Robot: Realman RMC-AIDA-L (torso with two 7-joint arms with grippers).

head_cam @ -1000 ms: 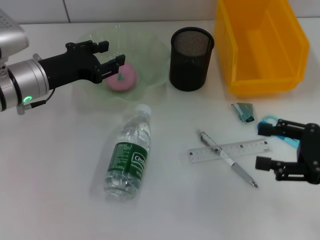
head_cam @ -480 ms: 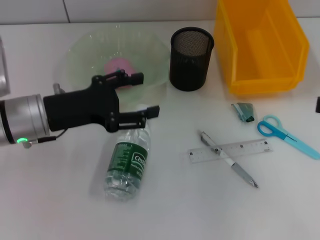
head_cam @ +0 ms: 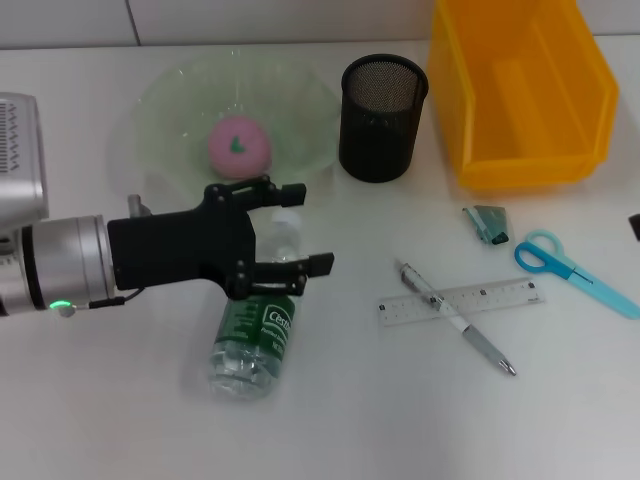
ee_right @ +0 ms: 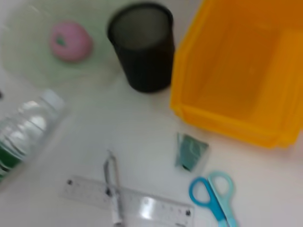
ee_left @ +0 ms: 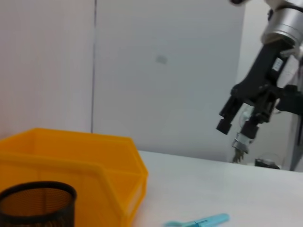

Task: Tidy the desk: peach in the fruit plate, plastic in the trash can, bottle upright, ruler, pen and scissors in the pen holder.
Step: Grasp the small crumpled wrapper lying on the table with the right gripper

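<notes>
Pen (ee_right: 112, 189) crosses ruler (ee_right: 128, 203); scissors (ee_right: 214, 196) nearby

bottle (head_cam: 255, 325) | green label | white logo, wording not legible

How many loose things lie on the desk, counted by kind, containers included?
Containers: 3 (fruit plate, pen holder, yellow bin)
Stationery: 3 (ruler, pen, scissors)
Peach: 1
Bottle: 1
Plastic scrap: 1
Total: 9

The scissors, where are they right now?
In the head view the blue scissors lie flat on the table's right side, in front of the yellow bin, just right of the ruler, with the green plastic scrap close by.
</notes>
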